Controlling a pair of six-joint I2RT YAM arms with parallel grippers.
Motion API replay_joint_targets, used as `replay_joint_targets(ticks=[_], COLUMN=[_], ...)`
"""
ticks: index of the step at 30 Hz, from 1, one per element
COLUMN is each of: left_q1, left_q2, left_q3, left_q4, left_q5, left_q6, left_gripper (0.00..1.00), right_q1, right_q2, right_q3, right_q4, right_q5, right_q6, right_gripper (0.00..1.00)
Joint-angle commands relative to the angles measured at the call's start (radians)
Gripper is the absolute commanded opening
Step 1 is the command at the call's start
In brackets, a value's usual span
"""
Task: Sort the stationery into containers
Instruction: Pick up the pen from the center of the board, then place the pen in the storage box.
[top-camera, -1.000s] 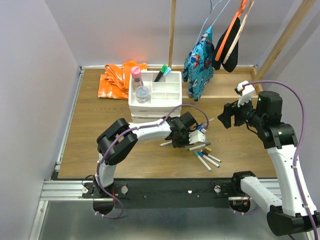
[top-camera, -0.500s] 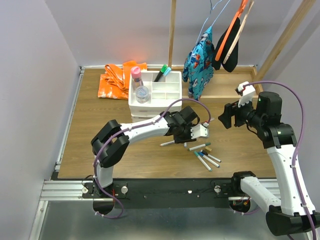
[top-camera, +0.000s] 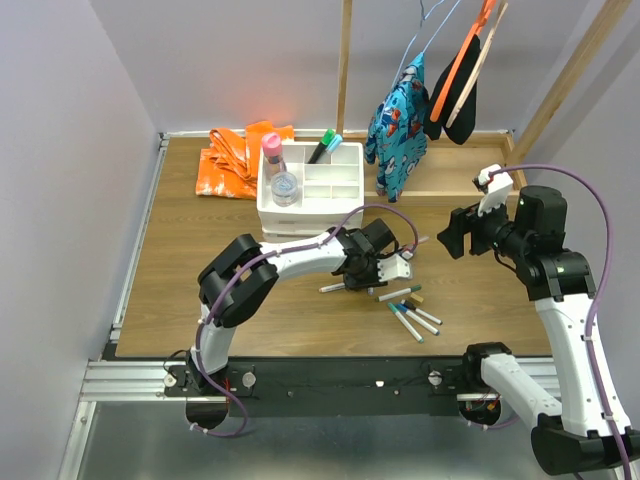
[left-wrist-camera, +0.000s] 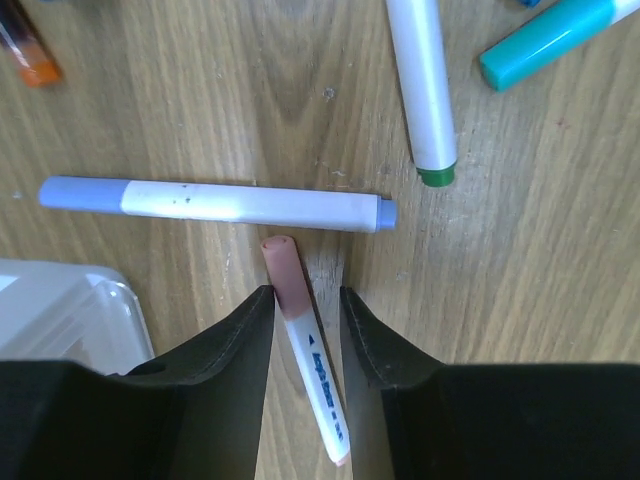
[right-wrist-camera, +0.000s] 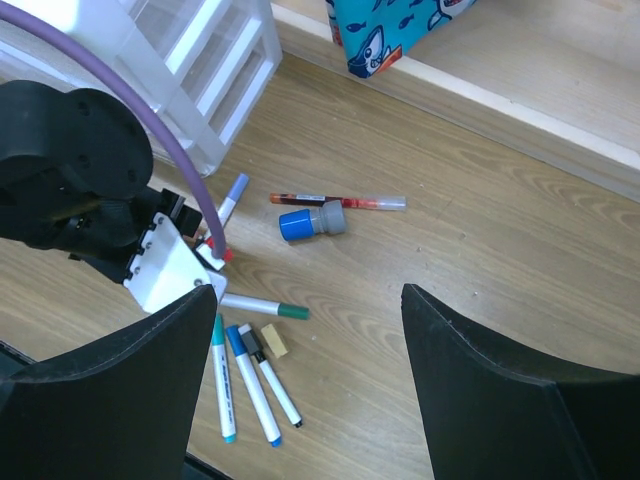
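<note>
Closing from here is where you could lose it. Your left gripper (left-wrist-camera: 306, 296) stands spread astride the pink-capped marker (left-wrist-camera: 316, 392), which lies flat on the table (left-wrist-camera: 500, 300). The marker sits at a slant to the fingers and nearer one of them than the other.

If you squeeze unevenly, I judge it will roll or swivel out. Its cap end could also knock the lilac-capped marker (left-wrist-camera: 215, 203), which lies crosswise just ahead of the fingertips.

Close on the left of the hand sits a corner of the white drawer unit (left-wrist-camera: 60, 310), and a wide swing on lifting could clip it. The unit's top tray (top-camera: 345, 185), beyond the hand, already holds a pink-capped bottle (top-camera: 272, 150), so aim for a free compartment.

Ahead and to the right lie a green-tipped marker (left-wrist-camera: 425, 90) and a teal cap (left-wrist-camera: 550, 35), both apart from your target. Also ahead and to the right, toward the arm bases, further markers (right-wrist-camera: 253, 385) lie in a loose cluster.

Far right, your right gripper (right-wrist-camera: 305, 295) hangs raised with its fingers wide apart, holding nothing.
</note>
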Motion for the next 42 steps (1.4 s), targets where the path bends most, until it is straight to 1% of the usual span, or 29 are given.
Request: replay_joint_targets(ticks=[1, 5, 9, 10, 13, 15, 17, 18, 21, 22, 24, 25, 27, 28, 30, 31, 33, 34, 35, 37, 39, 42], left_q1=[0.008, 0.009, 0.009, 0.009, 0.008, 0.009, 0.009, 0.009, 0.009, 0.012, 0.017, 0.029, 0.046, 0.058, 0.104, 0.124, 0.19, 0.214, 0.238, 0.29, 0.328, 0.35], left_q2=[0.043, 0.061, 0.067, 0.067, 0.046, -0.001, -0.057, -0.074, -0.147, -0.161, -0.202, -0.215, -0.258, -0.273, -0.331, -0.351, -0.408, -0.422, -0.44, -0.443, -0.427, -0.395], left_q3=[0.023, 0.026, 0.032, 0.034, 0.055, 0.086, 0.127, 0.179, 0.252, 0.305, 0.364, 0.419, 0.468, 0.506, 0.514, 0.502, 0.467, 0.417, 0.393, 0.347, 0.336, 0.31], left_q4=[-0.009, -0.022, -0.045, -0.054, -0.086, -0.104, -0.163, -0.186, -0.239, -0.259, -0.275, -0.275, -0.264, -0.237, -0.172, -0.095, 0.01, 0.114, 0.16, 0.252, 0.294, 0.381], left_q5=[-0.024, 0.007, 0.054, 0.06, 0.097, 0.137, 0.178, 0.195, 0.261, 0.293, 0.317, 0.335, 0.388, 0.401, 0.428, 0.436, 0.435, 0.43, 0.419, 0.392, 0.384, 0.367], left_q6=[-0.007, -0.006, -0.004, -0.004, -0.007, -0.01, -0.001, -0.004, -0.001, -0.004, -0.013, -0.022, -0.048, -0.058, -0.082, -0.099, -0.124, -0.137, -0.141, -0.139, -0.139, -0.165], left_gripper=[0.39, 0.34, 0.22, 0.17, 0.12, 0.12, 0.11, 0.11, 0.11, 0.11, 0.11, 0.11, 0.11, 0.1, 0.09, 0.09, 0.09, 0.08, 0.08, 0.08, 0.08, 0.09], right_q1=[-0.01, -0.009, -0.009, -0.009, -0.009, -0.009, -0.009, -0.01, -0.009, -0.01, -0.009, -0.01, -0.01, -0.01, -0.011, -0.01, -0.01, -0.017, -0.023, -0.047, -0.067, -0.113], right_q2=[-0.024, -0.032, -0.04, -0.041, -0.037, -0.028, -0.02, -0.015, 0.009, 0.02, 0.035, 0.041, 0.064, 0.072, 0.094, 0.1, 0.117, 0.12, 0.127, 0.144, 0.15, 0.169], right_q3=[-0.025, -0.037, -0.046, -0.045, -0.038, -0.028, -0.008, -0.003, 0.026, 0.032, 0.055, 0.063, 0.096, 0.107, 0.135, 0.141, 0.152, 0.159, 0.164, 0.179, 0.187, 0.204], right_q4=[0.014, 0.011, 0.009, 0.008, 0.006, -0.001, -0.007, -0.011, -0.014, -0.012, -0.015, -0.018, -0.034, -0.037, -0.041, -0.043, -0.034, -0.031, -0.024, -0.02, -0.014, -0.011], right_q5=[-0.022, -0.024, -0.024, -0.024, -0.02, -0.016, -0.008, -0.007, -0.002, -0.001, 0.004, 0.006, 0.01, 0.016, 0.029, 0.032, 0.041, 0.041, 0.039, 0.026, 0.004, -0.023], right_q6=[0.012, 0.012, 0.012, 0.012, 0.01, 0.004, -0.002, -0.003, -0.003, 0.0, -0.002, -0.008, -0.02, -0.031, -0.04, -0.045, -0.045, -0.046, -0.043, -0.037, -0.028, -0.013], right_gripper=[0.82, 0.82, 0.82, 0.82, 0.82, 0.82, 0.82, 0.82, 0.82, 0.82, 0.82, 0.82, 0.82, 0.82, 0.82, 0.82, 0.82, 0.82, 0.82, 0.82, 0.82, 0.82])
